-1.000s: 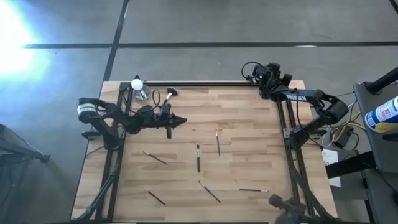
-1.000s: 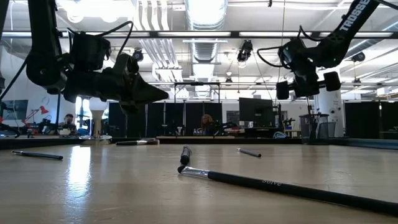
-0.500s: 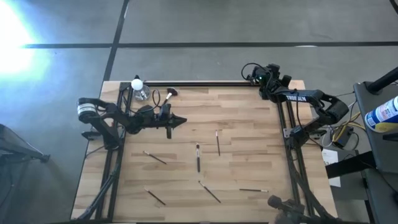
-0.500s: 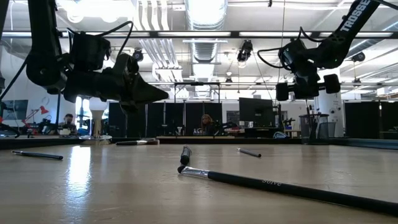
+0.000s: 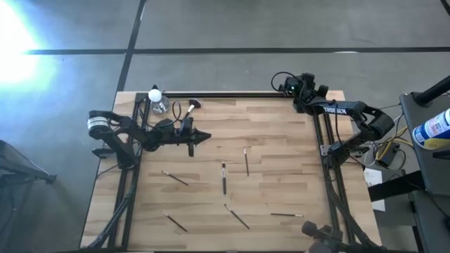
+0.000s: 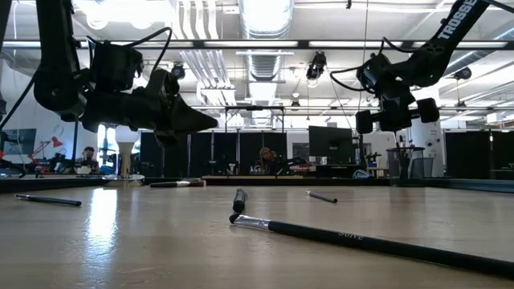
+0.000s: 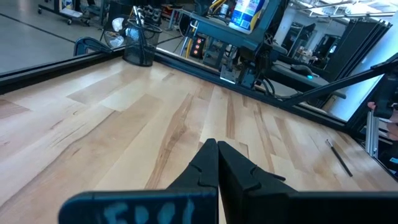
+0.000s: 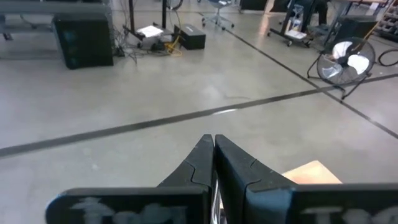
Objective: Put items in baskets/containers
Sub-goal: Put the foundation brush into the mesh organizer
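Both grippers are closed and empty: left gripper (image 5: pixel 204 136) idle; right gripper (image 5: pixel 280 87), apparently above the cup (image 6: pixel 399 166), should descend to a brush (image 5: pixel 247 161) squarely.

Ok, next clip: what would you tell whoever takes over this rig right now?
Left gripper: fingers shut, empty, hovering over the table's back left.
Right gripper: fingers shut, raised at the back right corner near the cup.
Done: the cup already holds some brushes.
Left: six thin brushes lie loose on the table, plus the fluffy brush at the back left.
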Controlling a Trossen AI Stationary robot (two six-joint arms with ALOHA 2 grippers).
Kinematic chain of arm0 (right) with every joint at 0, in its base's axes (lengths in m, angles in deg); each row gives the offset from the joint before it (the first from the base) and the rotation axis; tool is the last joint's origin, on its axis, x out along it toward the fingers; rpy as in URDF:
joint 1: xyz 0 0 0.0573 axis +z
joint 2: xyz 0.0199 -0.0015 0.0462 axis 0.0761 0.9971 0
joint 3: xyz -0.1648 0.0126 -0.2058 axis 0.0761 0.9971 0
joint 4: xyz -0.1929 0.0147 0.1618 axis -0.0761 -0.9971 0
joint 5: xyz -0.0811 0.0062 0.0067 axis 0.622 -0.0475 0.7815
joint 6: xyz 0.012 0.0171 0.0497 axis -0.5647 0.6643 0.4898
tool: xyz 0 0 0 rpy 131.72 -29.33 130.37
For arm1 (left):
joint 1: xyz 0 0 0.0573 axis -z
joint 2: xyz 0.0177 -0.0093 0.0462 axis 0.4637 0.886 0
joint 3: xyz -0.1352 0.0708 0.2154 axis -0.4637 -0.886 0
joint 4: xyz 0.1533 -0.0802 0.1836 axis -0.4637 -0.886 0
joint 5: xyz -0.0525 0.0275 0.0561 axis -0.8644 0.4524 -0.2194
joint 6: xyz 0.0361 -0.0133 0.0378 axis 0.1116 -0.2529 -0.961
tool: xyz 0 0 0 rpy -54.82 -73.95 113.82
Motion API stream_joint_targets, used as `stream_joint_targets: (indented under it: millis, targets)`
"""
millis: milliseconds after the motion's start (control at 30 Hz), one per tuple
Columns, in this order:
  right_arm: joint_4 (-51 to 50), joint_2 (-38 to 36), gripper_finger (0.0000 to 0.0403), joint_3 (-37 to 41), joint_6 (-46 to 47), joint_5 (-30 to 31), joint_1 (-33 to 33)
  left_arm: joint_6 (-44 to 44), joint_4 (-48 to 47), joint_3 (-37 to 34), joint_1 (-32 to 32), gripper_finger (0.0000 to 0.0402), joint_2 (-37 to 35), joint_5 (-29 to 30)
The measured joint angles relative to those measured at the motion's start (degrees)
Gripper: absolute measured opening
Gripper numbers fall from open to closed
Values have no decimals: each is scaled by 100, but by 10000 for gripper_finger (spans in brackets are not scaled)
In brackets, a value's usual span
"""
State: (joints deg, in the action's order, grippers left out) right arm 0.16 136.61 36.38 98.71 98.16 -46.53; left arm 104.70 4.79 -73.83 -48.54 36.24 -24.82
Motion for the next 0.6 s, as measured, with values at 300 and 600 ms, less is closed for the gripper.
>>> stream_joint_targets:
  millis: [300, 600]
  targets:
    - [-570, 0, 9, -119, 456, -65, 0, 0, 0, -1, 0, 0, -1, 0]
    - [-618, 0, 52, -121, 488, -404, 0, -2, 0, 0, 0, 0, 0, 0]
